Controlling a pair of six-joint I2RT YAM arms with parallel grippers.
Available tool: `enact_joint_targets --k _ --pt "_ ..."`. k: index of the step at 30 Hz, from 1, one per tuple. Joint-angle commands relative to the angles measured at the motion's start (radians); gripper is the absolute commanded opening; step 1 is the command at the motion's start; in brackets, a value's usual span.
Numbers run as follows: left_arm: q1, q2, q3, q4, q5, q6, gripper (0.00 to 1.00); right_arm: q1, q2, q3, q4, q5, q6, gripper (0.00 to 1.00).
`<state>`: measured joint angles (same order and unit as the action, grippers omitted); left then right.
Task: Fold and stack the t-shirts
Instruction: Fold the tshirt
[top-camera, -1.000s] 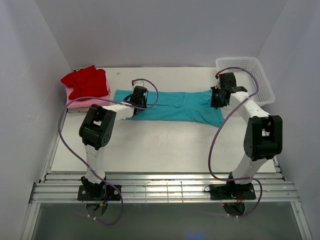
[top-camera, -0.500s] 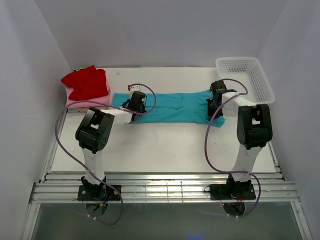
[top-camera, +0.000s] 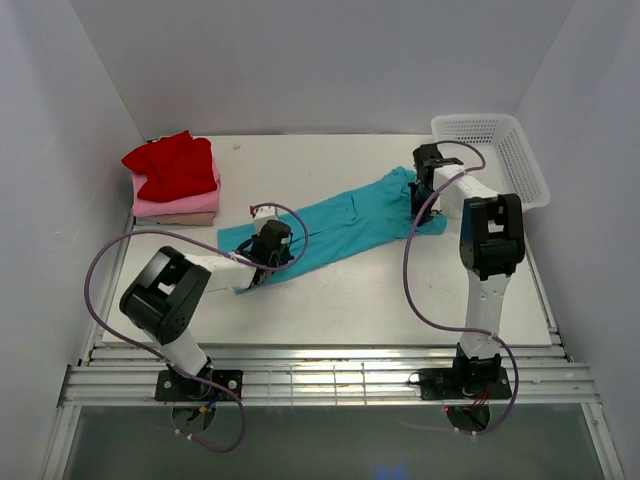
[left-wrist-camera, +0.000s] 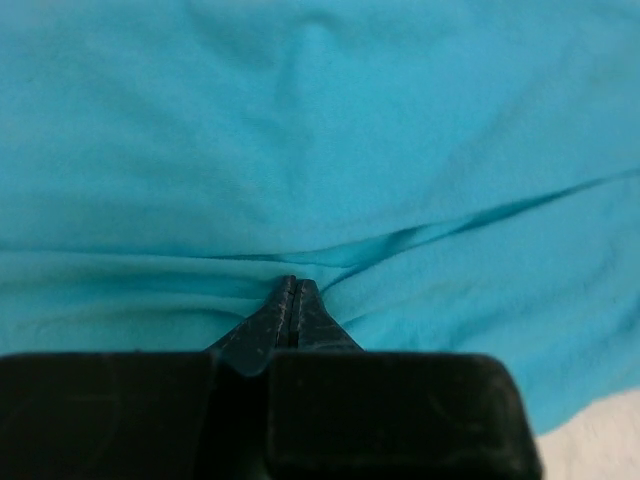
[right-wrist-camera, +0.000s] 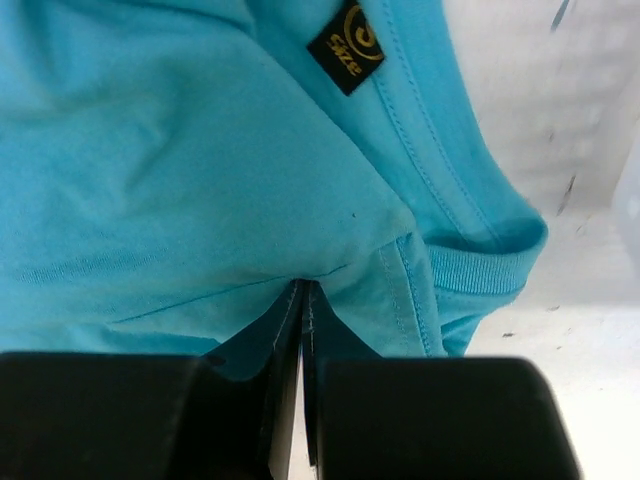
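- The teal t-shirt lies stretched diagonally across the middle of the table, lower at its left end.
- The left gripper has its fingers pressed together on a fold of the cloth.
- The right gripper pinches cloth below the collar label.
- The red t-shirt tops the pink t-shirt, upper left.

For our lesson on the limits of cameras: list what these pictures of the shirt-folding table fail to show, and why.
1. Top view: the beige shirt lies under the pink shirt and red shirt; only its edge shows.
2. Left wrist view: the teal shirt overruns the frame, outline cut off.
3. Right wrist view: the gripper hides part of the teal shirt.
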<state>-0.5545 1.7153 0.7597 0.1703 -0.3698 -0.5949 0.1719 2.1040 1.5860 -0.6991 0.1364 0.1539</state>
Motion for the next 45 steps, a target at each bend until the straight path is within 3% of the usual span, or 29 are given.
enact_joint_targets --k 1,10,17,24,29,39,42,45 --pt "-0.112 -0.021 -0.164 -0.238 0.08 -0.115 0.0 -0.002 0.109 0.109 -0.016 0.057 0.009 0.08" --pt "-0.353 -0.261 -0.364 -0.259 0.092 -0.374 0.0 0.001 0.251 0.338 0.015 0.048 0.001 0.08" --pt "-0.511 -0.356 -0.317 -0.258 0.046 -0.514 0.0 0.014 0.33 0.44 0.084 -0.193 0.026 0.08" --pt "-0.616 -0.163 -0.134 -0.192 0.04 -0.484 0.0 0.072 0.395 0.494 0.168 -0.323 0.041 0.08" --pt "-0.631 -0.065 -0.031 -0.129 0.068 -0.445 0.0 0.093 0.41 0.497 0.275 -0.415 0.065 0.08" --pt "-0.608 -0.011 0.139 -0.14 -0.001 -0.316 0.0 0.103 0.462 0.562 0.556 -0.713 0.226 0.08" --pt "-0.601 -0.036 0.176 -0.152 -0.046 -0.26 0.0 0.103 0.412 0.49 0.668 -0.751 0.248 0.09" --pt "-0.576 -0.089 0.21 -0.166 -0.089 -0.189 0.26 0.101 0.263 0.354 0.773 -0.689 0.199 0.14"
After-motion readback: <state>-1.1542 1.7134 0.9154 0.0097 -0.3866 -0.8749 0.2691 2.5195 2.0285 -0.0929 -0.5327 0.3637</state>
